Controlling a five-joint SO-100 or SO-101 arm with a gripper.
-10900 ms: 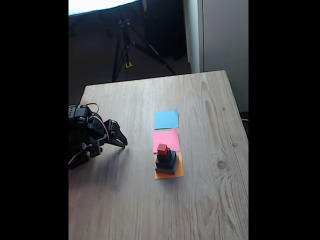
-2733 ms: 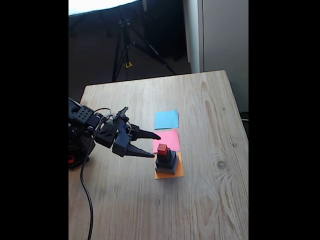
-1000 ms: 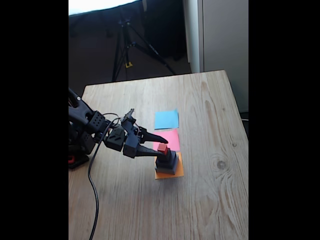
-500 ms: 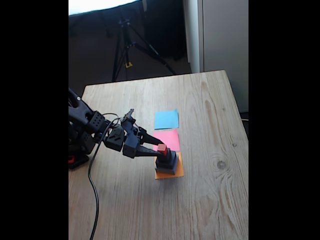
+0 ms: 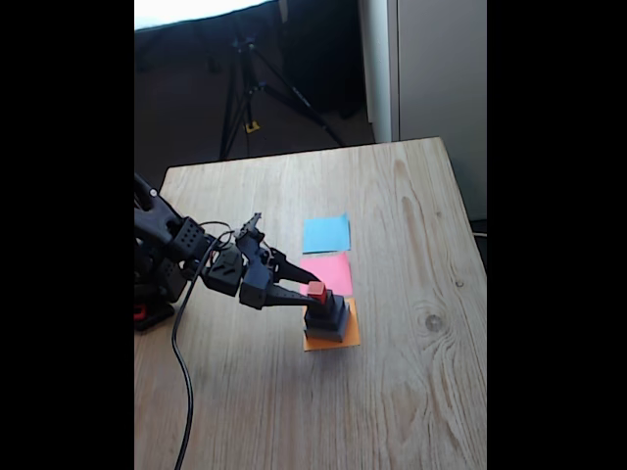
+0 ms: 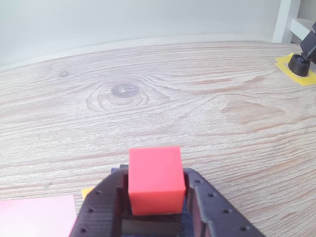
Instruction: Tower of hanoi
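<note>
From the fixed view I see my arm [image 5: 186, 257] reaching in from the left across the wooden tabletop [image 5: 392, 392], with the end effector [image 5: 312, 286] at the top of the stack of blocks [image 5: 326, 315]. The stack stands on an orange paper square [image 5: 343, 340], the nearest of three papers in a row; the pink paper square [image 5: 331, 271] lies just behind it and the blue paper square [image 5: 326, 233] beyond that.

The red cube [image 5: 316, 290] sits on top of the dark blocks, and the fingers lie on either side of it. In the wrist view the red cube [image 6: 155, 179] is right between the two black fingers [image 6: 101, 210], which touch its left and right faces; I read the end effector [image 6: 155, 197] as clamped on the cube. Whether the cube is resting on the dark block below it or raised off it, I cannot tell. A corner of pink paper shows at the lower left of the wrist view.
</note>
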